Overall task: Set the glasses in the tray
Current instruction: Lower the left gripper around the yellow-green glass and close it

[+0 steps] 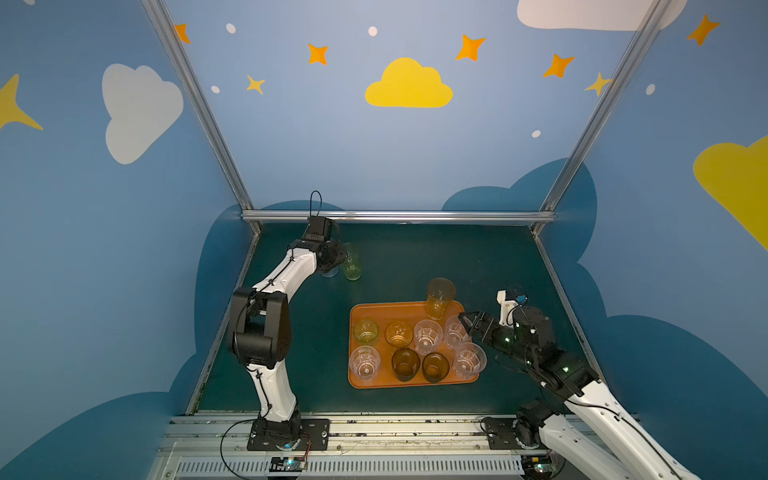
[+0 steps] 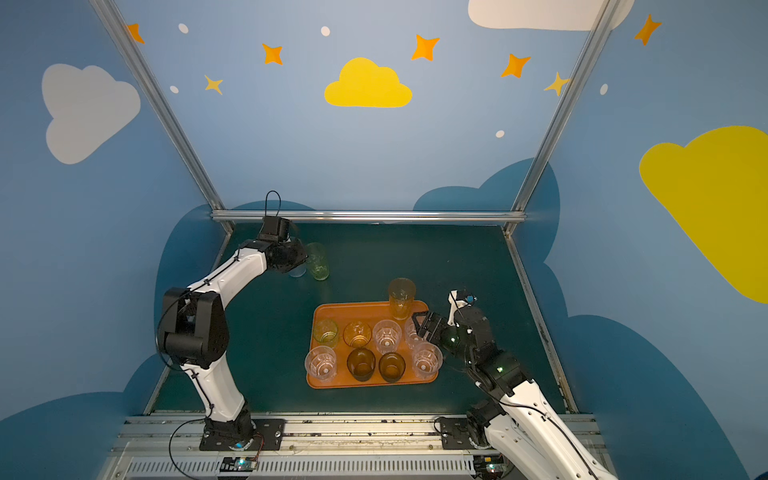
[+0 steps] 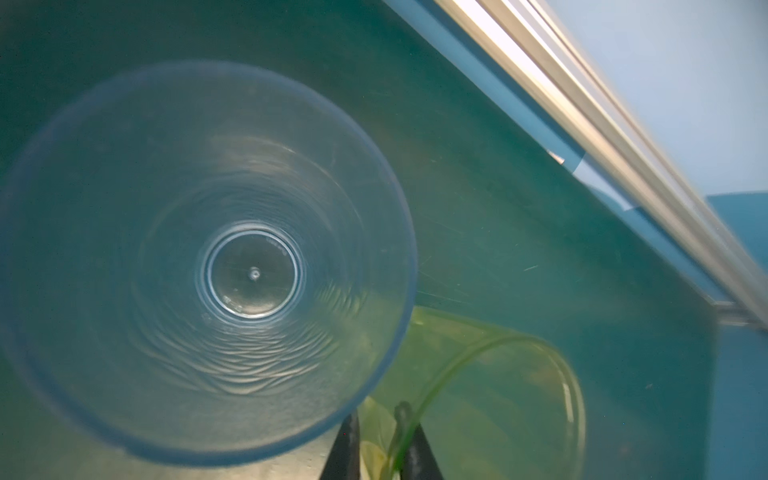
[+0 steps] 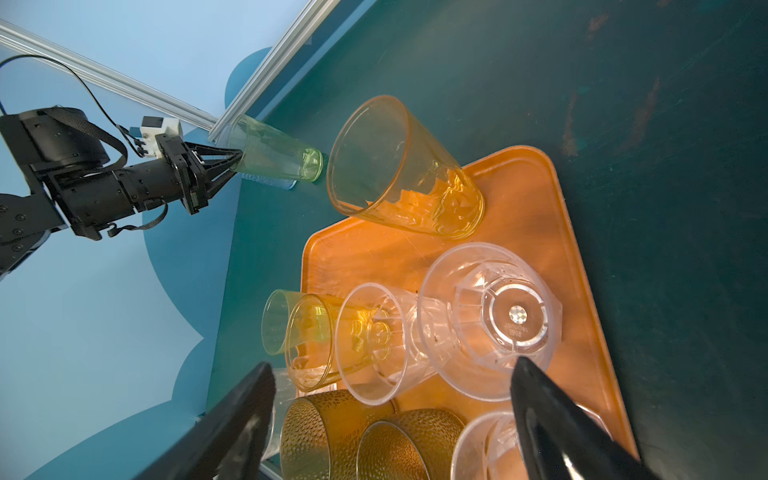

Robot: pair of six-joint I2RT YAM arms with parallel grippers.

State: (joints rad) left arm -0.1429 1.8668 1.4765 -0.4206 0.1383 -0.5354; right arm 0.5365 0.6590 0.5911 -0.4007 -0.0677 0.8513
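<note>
Left gripper (image 4: 239,160) pinches the green glass (image 1: 352,262) rim at 11 o'clock on the table (image 1: 415,257), beside a bluish glass (image 3: 124,208). Right gripper (image 1: 466,324) gapes over the tray (image 1: 386,311) edge at 3 o'clock; 9 glasses (image 1: 428,334) stand inside.

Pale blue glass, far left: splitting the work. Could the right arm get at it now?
Probably not: the green glass, in the left arm's jaws, shields the pale blue glass on that side.

9 glasses (image 1: 428,336) stand in the tray (image 1: 386,311), 2 others (image 1: 351,262) on the table (image 1: 436,253) behind-left.
</note>
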